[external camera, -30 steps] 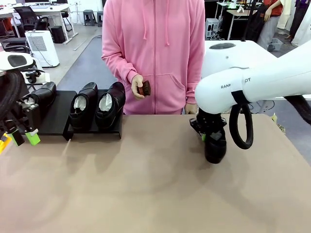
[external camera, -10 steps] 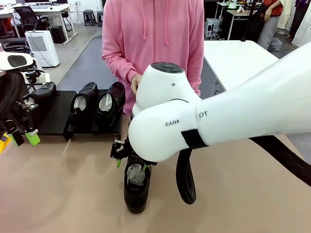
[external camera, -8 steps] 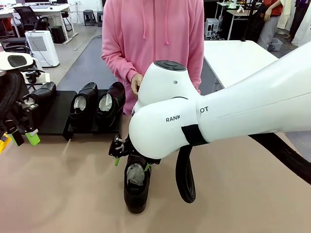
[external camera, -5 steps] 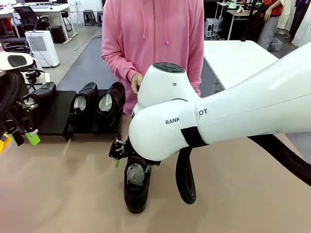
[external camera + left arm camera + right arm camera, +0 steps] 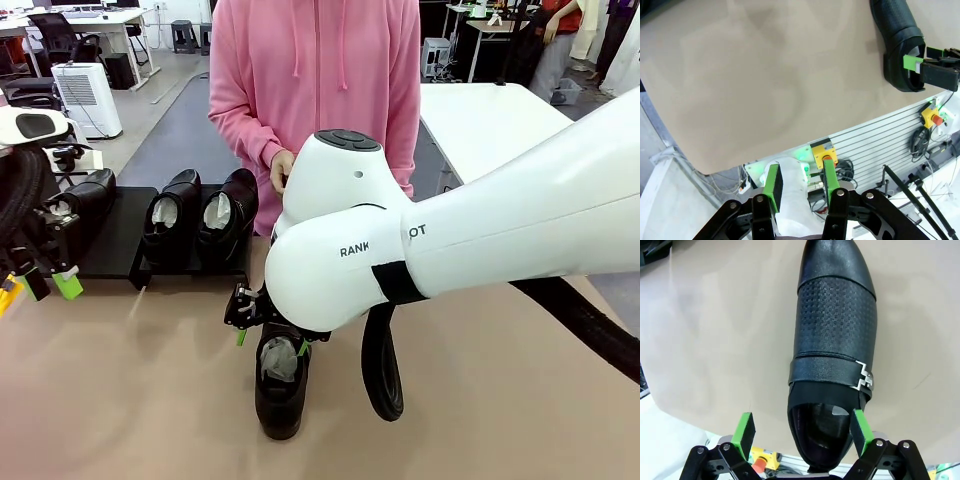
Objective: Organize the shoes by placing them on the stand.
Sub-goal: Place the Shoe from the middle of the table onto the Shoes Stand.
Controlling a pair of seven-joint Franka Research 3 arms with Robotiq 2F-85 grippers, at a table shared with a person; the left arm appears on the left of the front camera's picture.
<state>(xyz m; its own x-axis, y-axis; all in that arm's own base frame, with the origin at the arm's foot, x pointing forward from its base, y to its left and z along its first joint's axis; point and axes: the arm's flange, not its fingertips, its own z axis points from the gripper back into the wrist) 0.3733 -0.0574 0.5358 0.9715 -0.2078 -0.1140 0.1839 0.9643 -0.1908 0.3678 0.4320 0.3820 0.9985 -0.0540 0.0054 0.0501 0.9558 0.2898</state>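
- The front view looks from the robot's edge of the tan worktop (image 5: 130,400) across to the person (image 5: 315,100) at its far edge.
- The right wrist view looks straight down, close over a black shoe (image 5: 832,350).
- The left wrist view looks down from farther off at the worktop's edge.
- All three views share that shoe (image 5: 280,375) (image 5: 895,37).
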